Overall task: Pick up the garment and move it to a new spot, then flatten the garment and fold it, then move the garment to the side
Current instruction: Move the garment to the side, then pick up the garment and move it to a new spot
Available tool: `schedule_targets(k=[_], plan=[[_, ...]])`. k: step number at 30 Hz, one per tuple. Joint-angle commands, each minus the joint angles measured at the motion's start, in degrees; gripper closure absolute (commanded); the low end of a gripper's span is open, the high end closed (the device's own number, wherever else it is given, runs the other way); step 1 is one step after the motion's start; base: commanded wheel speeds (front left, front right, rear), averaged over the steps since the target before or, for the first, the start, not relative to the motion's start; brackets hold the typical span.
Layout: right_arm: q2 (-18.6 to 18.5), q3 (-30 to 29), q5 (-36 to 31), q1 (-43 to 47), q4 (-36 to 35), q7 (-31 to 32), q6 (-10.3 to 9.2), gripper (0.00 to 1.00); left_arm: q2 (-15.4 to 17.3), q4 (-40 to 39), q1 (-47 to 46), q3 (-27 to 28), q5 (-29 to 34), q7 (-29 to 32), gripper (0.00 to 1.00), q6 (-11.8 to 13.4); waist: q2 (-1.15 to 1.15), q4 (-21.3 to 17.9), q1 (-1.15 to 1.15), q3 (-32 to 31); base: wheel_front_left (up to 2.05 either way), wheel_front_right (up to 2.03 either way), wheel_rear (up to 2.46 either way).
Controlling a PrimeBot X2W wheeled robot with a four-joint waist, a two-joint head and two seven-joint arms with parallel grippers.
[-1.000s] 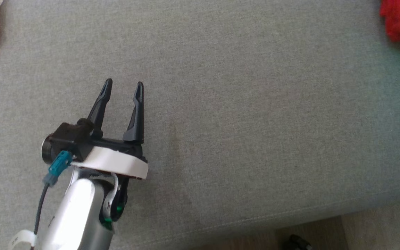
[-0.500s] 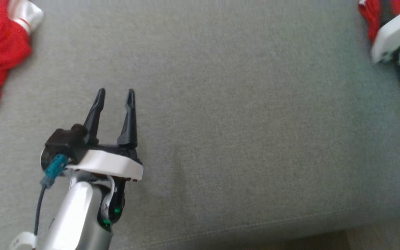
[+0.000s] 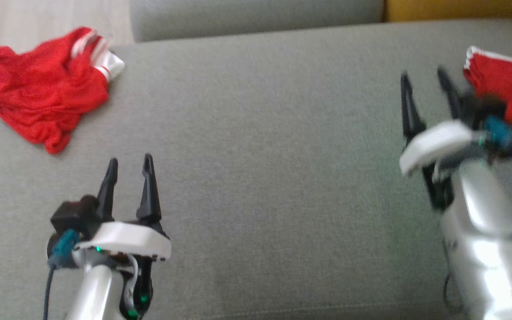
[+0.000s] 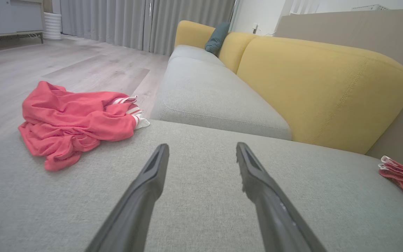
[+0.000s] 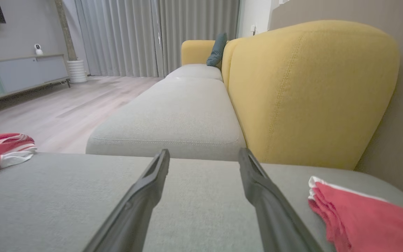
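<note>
A crumpled red garment [image 3: 45,100] with white striped trim lies at the far left of the grey sofa seat [image 3: 260,169]; the left wrist view has it [image 4: 72,122] up and left of my fingers, and its edge [image 5: 2,148] reaches the right wrist view's left side. My left gripper [image 3: 129,162] hovers open and empty over the seat, below and right of that garment. My right gripper [image 3: 425,78] is open and empty too, just left of a folded red garment [image 3: 507,93] at the seat's right end, seen again [image 5: 362,217] beside my right fingers [image 5: 257,185].
A yellow backrest [image 4: 320,87] runs along the far side of the sofa, with a second grey seat cushion [image 4: 208,94] beyond. Wooden floor [image 4: 47,66] lies past the left end. A teal pillow [image 5: 217,49] rests far back.
The head camera has tilted up, bringing the sofa's far edge, both red garments and my right arm into view. My left gripper stays open.
</note>
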Motion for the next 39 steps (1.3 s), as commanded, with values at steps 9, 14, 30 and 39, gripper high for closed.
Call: schedule_targets(k=[9, 14, 30, 39], plan=[[2.78, 0.25, 7.29, 18.17, -15.68, -1.12, 0.37, 0.00, -0.71, -0.35, 3.53, 2.23, 1.80, -0.69, 0.00, -0.69, 0.00, 3.96, 0.00, -6.28, 0.00, 0.00, 0.00], [2.80, 0.21, 8.98, 26.10, -23.41, -0.72, 0.37, 0.00, -1.00, -0.62, 5.32, 1.64, 2.13, -0.69, 0.00, -0.94, 0.00, 4.65, 0.00, -6.69, 0.00, 0.00, 0.00], [2.81, 0.58, 10.10, 33.24, -32.03, 2.28, 0.37, 0.00, -1.29, 0.10, 6.54, 0.23, 2.22, -0.70, 0.00, -1.44, 0.00, 4.89, 0.00, -7.56, 0.00, 0.00, 0.00], [2.82, 0.81, 10.06, 34.22, -32.94, 2.76, 0.37, 0.00, -1.32, 0.26, 6.61, -0.08, 2.30, -0.70, 0.00, -1.58, 0.00, 5.79, 0.00, -7.87, 0.00, 0.00, 0.00]])
